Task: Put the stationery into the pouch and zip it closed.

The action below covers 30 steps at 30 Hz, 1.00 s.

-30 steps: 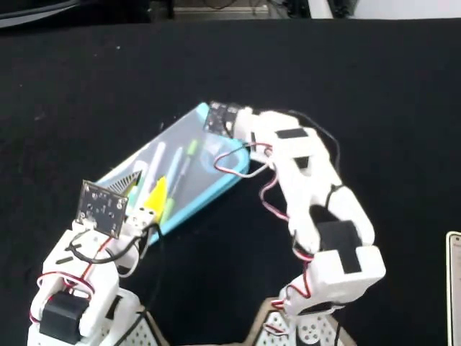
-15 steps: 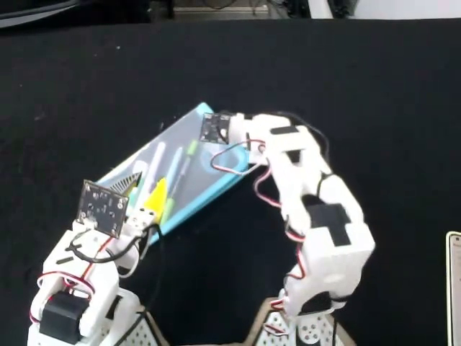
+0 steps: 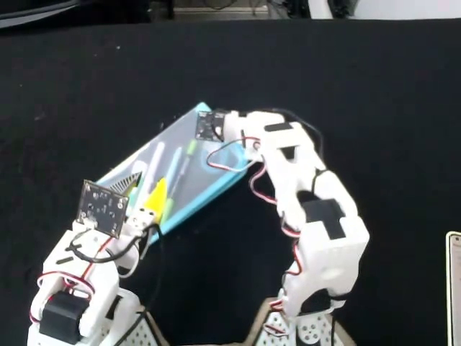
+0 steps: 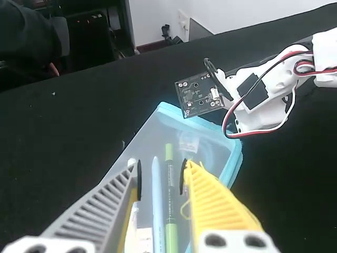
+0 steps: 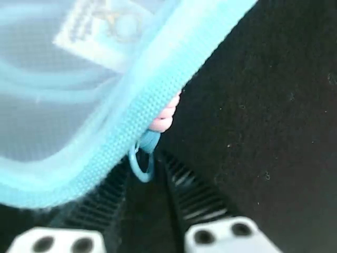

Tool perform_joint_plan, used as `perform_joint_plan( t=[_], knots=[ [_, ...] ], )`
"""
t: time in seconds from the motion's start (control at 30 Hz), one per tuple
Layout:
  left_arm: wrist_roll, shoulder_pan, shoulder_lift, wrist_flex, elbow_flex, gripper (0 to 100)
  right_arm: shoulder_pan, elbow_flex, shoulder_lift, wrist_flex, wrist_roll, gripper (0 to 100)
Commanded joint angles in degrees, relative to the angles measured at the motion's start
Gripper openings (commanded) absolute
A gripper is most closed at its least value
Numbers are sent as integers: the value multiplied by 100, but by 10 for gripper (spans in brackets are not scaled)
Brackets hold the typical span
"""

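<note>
A translucent light-blue pouch (image 3: 205, 184) lies slanted on the black table. Inside it are a white pen (image 3: 155, 162), a blue pen and a green pen. My left gripper (image 4: 159, 176) rests over the pouch's near end, its grey and yellow fingers open with the pens showing between them. My right arm (image 3: 288, 151) bends over the pouch's far right corner. There my right gripper (image 5: 152, 163) is shut on the zipper pull (image 5: 140, 164), a blue ring below a pink bead (image 5: 163, 120) at the pouch's edge (image 5: 131, 105).
A white object (image 3: 454, 288) pokes in at the table's right edge. Both arm bases stand at the front edge. Black tabletop extends behind and to both sides of the pouch.
My right arm has drawn its wrist leftward along the pouch's far edge and folded in closer. The left arm and the pouch have kept still.
</note>
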Motion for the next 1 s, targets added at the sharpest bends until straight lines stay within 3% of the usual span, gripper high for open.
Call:
perform_joint_plan(
  t=[0.0,0.23,0.43,0.97],
  knots=[
    [-62,31,-26,26,-66,141,-18,-321,-171,53,-404,10],
    [-62,31,-26,26,-66,141,-53,233,-1552,158,-1705,10],
    [-62,31,-26,26,-66,141,-343,1174,-3090,193,-2277,10],
    [-35,84,-26,26,-57,141,-1336,2923,-7037,202,-2347,10]
  ],
)
